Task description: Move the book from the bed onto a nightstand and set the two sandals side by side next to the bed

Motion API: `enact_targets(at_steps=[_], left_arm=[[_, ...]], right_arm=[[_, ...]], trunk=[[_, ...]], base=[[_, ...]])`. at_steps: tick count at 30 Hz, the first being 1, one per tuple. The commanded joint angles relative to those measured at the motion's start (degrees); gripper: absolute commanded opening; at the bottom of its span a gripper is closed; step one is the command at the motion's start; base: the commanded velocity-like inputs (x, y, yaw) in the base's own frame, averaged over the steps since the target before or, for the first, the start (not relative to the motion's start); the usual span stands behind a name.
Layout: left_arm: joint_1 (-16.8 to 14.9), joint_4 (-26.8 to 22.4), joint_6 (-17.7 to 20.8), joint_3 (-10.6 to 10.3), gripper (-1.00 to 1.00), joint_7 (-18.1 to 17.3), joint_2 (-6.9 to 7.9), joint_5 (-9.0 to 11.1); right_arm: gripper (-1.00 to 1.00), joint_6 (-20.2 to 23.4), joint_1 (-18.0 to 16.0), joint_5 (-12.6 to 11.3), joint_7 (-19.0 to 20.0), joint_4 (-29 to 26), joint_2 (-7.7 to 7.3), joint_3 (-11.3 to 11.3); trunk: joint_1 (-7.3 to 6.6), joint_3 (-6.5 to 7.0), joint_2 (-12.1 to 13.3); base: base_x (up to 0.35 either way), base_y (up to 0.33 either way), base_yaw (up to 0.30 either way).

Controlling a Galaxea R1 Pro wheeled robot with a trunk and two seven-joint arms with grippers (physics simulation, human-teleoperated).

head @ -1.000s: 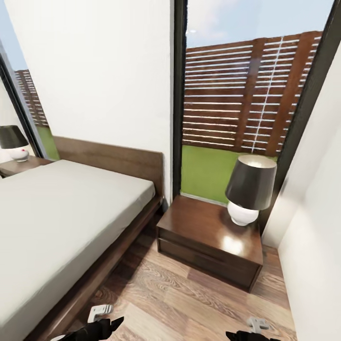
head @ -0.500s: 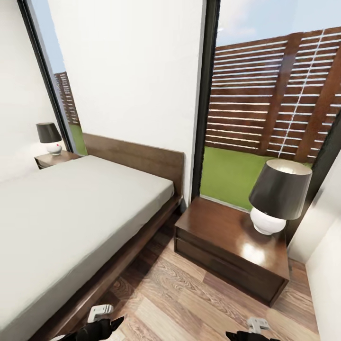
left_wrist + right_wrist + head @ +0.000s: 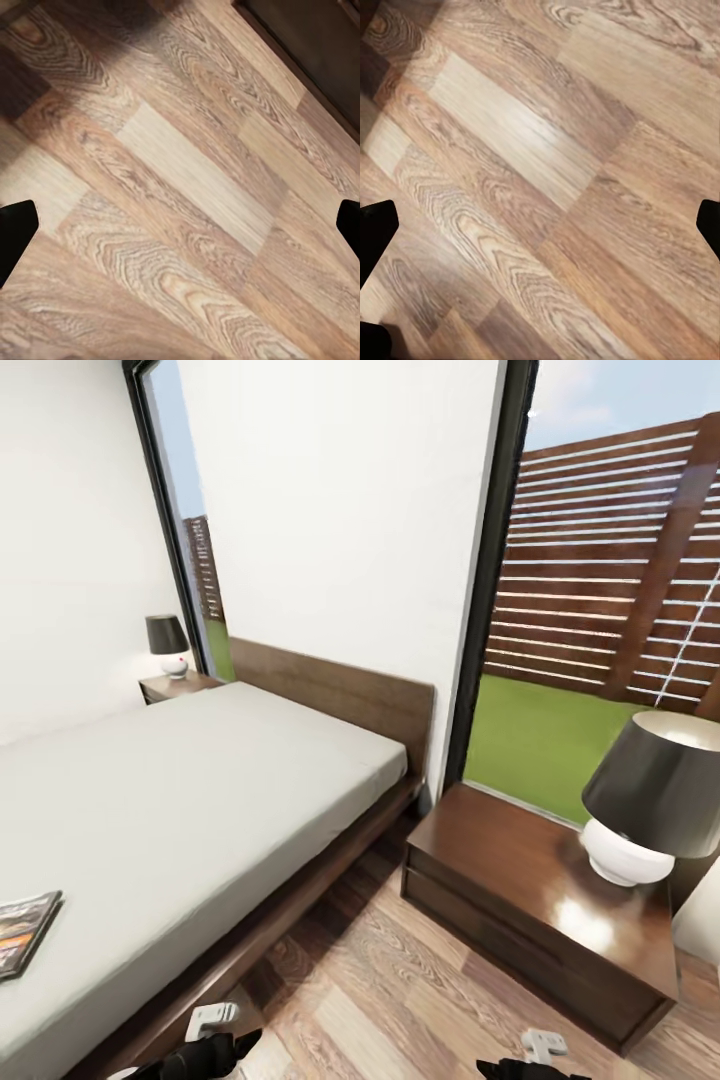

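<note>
1. The thin paperback book (image 3: 25, 932) lies on the grey-mattressed, dark wooden bed (image 3: 200, 800), near its edge.
2. The glossy dark-brown nightstand (image 3: 520, 900) stands beside the bed.
3. Left tool (image 3: 180, 225) and right tool (image 3: 540, 225) hang over the wood-plank floor (image 3: 400, 1000), spread wide, holding nothing.

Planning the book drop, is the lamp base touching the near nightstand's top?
Touching. The head view shows the lamp's white base sitting directly on the nightstand, no gap.

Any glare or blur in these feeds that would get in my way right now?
Head view: bright glare patch on the near nightstand top beside the lamp; the book is cut by the frame edge; wide-angle lens bends the window frames. Both wrist views: floor grain soft, slightly blurred, with a shadow in one corner.
</note>
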Motion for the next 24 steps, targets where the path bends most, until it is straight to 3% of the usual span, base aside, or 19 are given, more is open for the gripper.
enact_targets(at_steps=[1, 24], left_arm=[[-0.05, 0.03, -0.36, 0.35, 1.00, -0.08, 0.00, -0.61], [-0.05, 0.04, -0.36, 0.35, 1.00, -0.07, -0.05, -0.61]], right_arm=[[1.00, -0.14, -0.07, 0.20, 0.19, 0.14, -0.02, -0.37], [1.00, -0.14, -0.08, 0.26, 0.19, 0.23, 0.00, -0.36]], trunk=[[0.01, -0.05, -0.02], [0.01, -0.05, -0.02]], base=[[0.139, -0.132, 0.291], [0.019, -0.019, 0.291]])
